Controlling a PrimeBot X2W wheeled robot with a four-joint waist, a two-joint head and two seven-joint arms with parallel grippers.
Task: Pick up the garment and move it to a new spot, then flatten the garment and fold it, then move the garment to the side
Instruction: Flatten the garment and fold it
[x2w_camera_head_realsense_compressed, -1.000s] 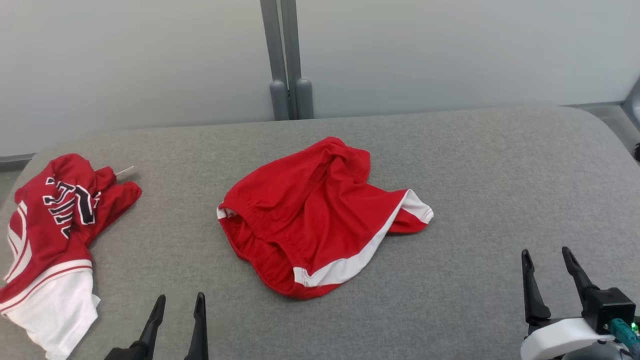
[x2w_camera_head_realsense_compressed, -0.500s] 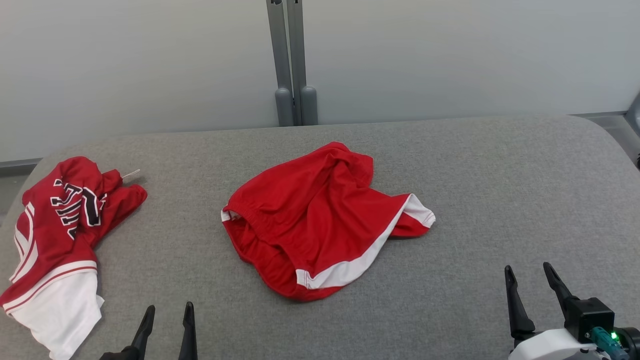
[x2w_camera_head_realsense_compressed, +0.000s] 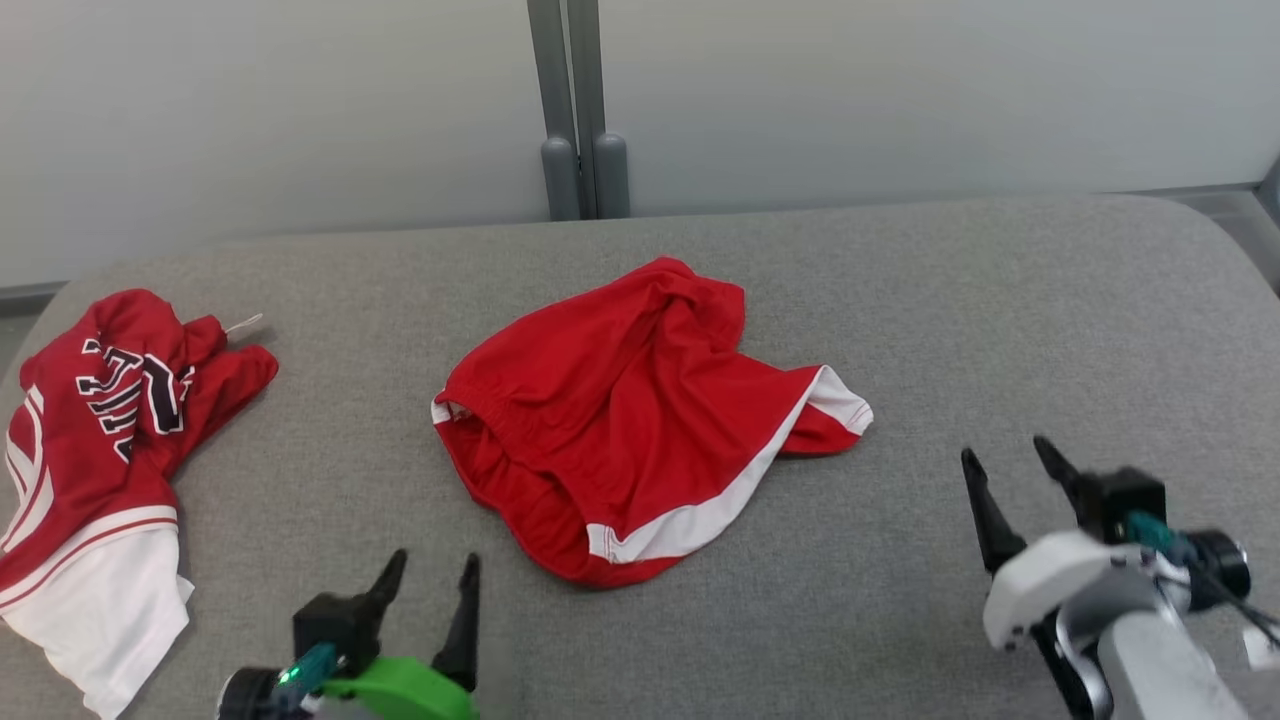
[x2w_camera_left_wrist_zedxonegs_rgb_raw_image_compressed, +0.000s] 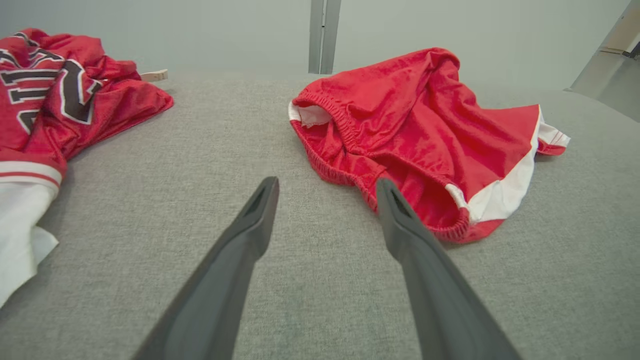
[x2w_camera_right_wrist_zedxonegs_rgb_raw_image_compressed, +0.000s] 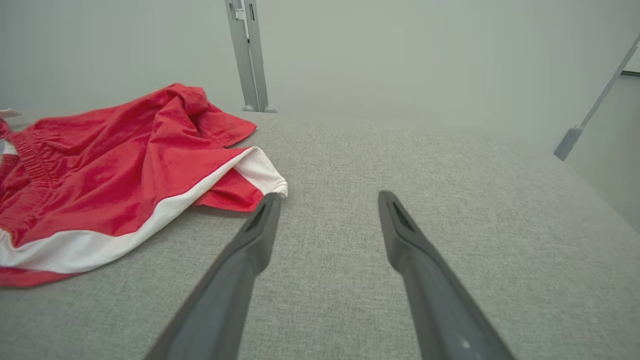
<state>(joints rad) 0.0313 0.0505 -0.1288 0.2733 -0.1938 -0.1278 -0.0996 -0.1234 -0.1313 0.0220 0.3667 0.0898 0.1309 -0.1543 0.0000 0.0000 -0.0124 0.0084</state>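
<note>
The garment (x2w_camera_head_realsense_compressed: 640, 420) is a pair of red shorts with white trim, lying crumpled in the middle of the grey table (x2w_camera_head_realsense_compressed: 950, 300). The left wrist view shows the garment (x2w_camera_left_wrist_zedxonegs_rgb_raw_image_compressed: 425, 130) with its elastic waistband toward me. The right wrist view shows the garment (x2w_camera_right_wrist_zedxonegs_rgb_raw_image_compressed: 115, 180) and its white-edged leg hem. My left gripper (x2w_camera_head_realsense_compressed: 432, 570) is open, low on the table, in front and left of the shorts. Off to the right of the shorts, my right gripper (x2w_camera_head_realsense_compressed: 1005, 455) is open above the table. Neither touches the cloth. Each wrist view shows its own gripper, left (x2w_camera_left_wrist_zedxonegs_rgb_raw_image_compressed: 326, 182) and right (x2w_camera_right_wrist_zedxonegs_rgb_raw_image_compressed: 327, 197), with nothing between the fingers.
A red jersey (x2w_camera_head_realsense_compressed: 100, 420) with dark lettering and a white part lies bunched at the table's left edge; it is also in the left wrist view (x2w_camera_left_wrist_zedxonegs_rgb_raw_image_compressed: 45, 105). A grey post (x2w_camera_head_realsense_compressed: 570, 100) stands behind the table against a pale wall. The table's corners are rounded.
Both arms have come down and moved forward toward the shorts, the right one also leftward. The camera has shifted a little. The shorts and jersey lie as before.
</note>
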